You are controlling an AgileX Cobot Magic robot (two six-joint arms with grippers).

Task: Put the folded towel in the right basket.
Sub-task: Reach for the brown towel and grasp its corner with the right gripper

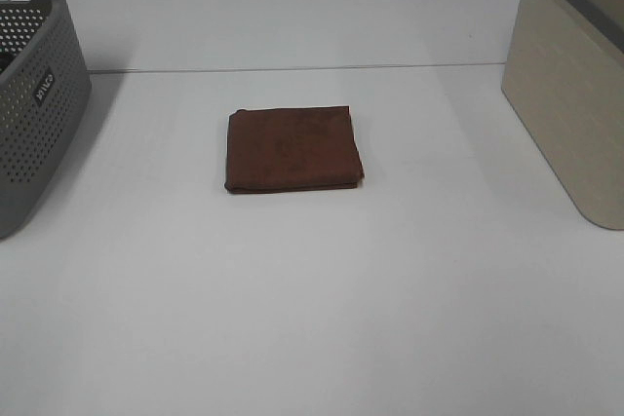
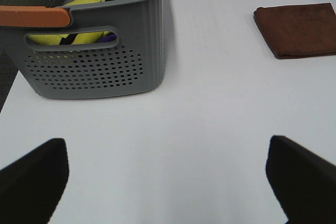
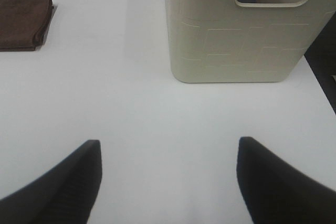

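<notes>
Folded brown cloth towel point(image 1: 294, 149) lay central on white worktop point(image 1: 312, 338), left of wide-spread, empty right fingers point(image 3: 58, 187); beige plastic basket point(image 1: 575, 94) at right. Left fingers point(image 2: 31, 182) equally wide, seemingly no nearer.

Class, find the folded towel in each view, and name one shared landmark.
Exterior high: towel mid-table, between grey basket and beige basket.
Left wrist: towel past the grey basket, at the frame edge.
Right wrist: towel at the frame edge, apart from the beige basket.
Shared landmark: white table.
</notes>
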